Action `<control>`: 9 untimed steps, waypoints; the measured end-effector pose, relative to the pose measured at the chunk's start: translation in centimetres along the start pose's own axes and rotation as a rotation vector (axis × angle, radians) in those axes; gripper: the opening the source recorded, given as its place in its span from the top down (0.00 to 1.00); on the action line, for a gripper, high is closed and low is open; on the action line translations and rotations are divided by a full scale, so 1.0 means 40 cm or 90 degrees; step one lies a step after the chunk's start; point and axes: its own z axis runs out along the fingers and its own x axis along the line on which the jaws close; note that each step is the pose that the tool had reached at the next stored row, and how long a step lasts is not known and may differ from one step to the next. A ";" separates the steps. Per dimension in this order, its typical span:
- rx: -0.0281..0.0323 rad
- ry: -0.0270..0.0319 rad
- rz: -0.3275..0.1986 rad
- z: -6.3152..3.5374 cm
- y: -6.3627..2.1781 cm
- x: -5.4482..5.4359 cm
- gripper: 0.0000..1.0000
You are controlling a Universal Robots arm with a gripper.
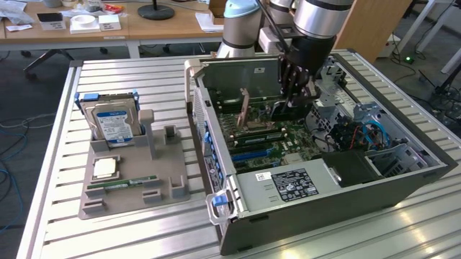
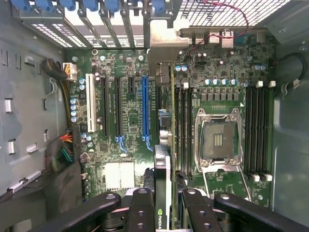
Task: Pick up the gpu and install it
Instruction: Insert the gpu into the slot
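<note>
My gripper (image 1: 295,101) is down inside the open computer case (image 1: 403,183), over the motherboard (image 1: 277,141). It is shut on the gpu (image 2: 162,166), a thin dark card seen edge-on between the two black fingers (image 2: 141,208). The card's silvery bracket (image 2: 161,43) points at the rear slot openings of the case. The card stands on edge just beside the long blue slot (image 2: 145,108), between it and the memory slots. Whether it touches the board I cannot tell. In the exterior view the gpu (image 1: 277,112) shows as a dark plate under the gripper.
The CPU socket (image 2: 219,140) and memory sticks (image 2: 186,130) lie close to the card. Cable bundles (image 2: 60,154) line one case wall. On the exterior view's left a grey holder (image 1: 137,202) carries a hard drive (image 1: 112,123), a CPU chip (image 1: 106,167) and a RAM stick (image 1: 122,184).
</note>
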 end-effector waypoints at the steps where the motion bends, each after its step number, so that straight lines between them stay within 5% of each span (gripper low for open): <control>1: 0.0002 0.0000 0.000 0.003 0.000 0.000 0.73; 9: 0.0019 -0.0001 0.000 0.029 0.001 0.001 0.73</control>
